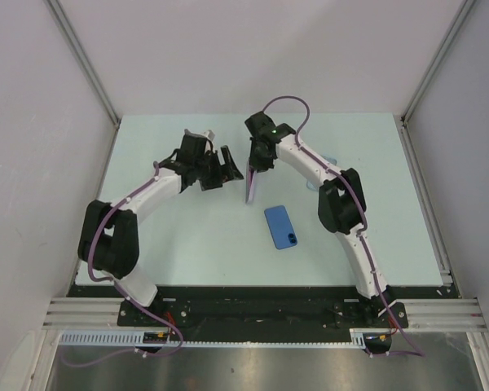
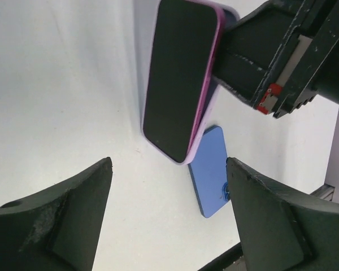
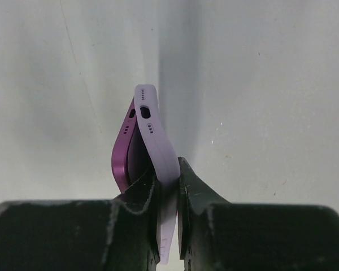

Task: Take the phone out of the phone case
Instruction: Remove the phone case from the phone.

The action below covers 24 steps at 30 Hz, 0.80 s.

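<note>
Pinching the lilac phone case [image 3: 158, 141] by one wall, your right jaws are pressed together on it and hold it upright on edge over the middle of the tabletop [image 1: 187, 244]. The phone [image 3: 120, 161] is in the case with its dark screen facing your left arm. Its magenta edge stands away from the lilac wall close to the jaws and meets it again at the port end. It appears partly peeled out, though the wrist view is too foreshortened to be sure how far.

Your left jaws are spread wide and hold nothing. One finger [image 2: 62, 226] sits on each side of the view, and they hover just beside the case at its 9 o'clock in the top view, not touching it.

A blue phone [image 1: 281, 226] lies flat on the tabletop, camera side up, at about 5 o'clock from the held case and near it. A pale blue object [image 1: 328, 163] shows at 3 o'clock, mostly hidden by your right arm [image 1: 342, 204].
</note>
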{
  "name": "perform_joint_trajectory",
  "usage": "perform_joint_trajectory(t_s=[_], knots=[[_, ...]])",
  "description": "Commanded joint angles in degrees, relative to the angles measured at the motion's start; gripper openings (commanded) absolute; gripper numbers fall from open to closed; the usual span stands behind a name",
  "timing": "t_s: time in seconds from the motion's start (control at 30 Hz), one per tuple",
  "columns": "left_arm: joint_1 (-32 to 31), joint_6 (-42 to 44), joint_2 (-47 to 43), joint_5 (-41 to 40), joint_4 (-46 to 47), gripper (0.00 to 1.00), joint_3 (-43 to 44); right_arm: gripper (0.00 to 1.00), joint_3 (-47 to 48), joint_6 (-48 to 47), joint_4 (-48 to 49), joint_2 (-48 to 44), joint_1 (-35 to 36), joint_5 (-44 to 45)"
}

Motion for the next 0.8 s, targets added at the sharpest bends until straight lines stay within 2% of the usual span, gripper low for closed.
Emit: perform_joint_trajectory(t_s=[0.0, 0.1, 0.23, 0.33, 0.77], knots=[[2.8, -2.1, -2.1, -1.1, -2.1, 0.84, -0.6, 0.0, 4.9, -2.7, -9.9, 4.4, 0.5, 5.3], [4.5, -4.7, -3.1, 1.6, 0.3, 0.83, -4.1, 0.01, 4.9, -2.6, -10.2, 6.7, 1.0, 6.1], [5.3, -5.1, -3.5, 1.6, 0.5, 0.82, -5.5, 0.14, 4.9, -2.6, -10.4, 9.4, 1.5, 7.8], [5.4, -5.0, -3.5, 1.7, 0.2, 0.82, -5.3, 0.19, 5.5, -2.6, -10.9, 11.6, 1.6, 8.0], [5.2, -5.1, 0.7, 3.2, 1.4, 0.79, -2.8, 0.22, 6.5, -1.6, -11.2, 17.6, 2.6, 10.2]])
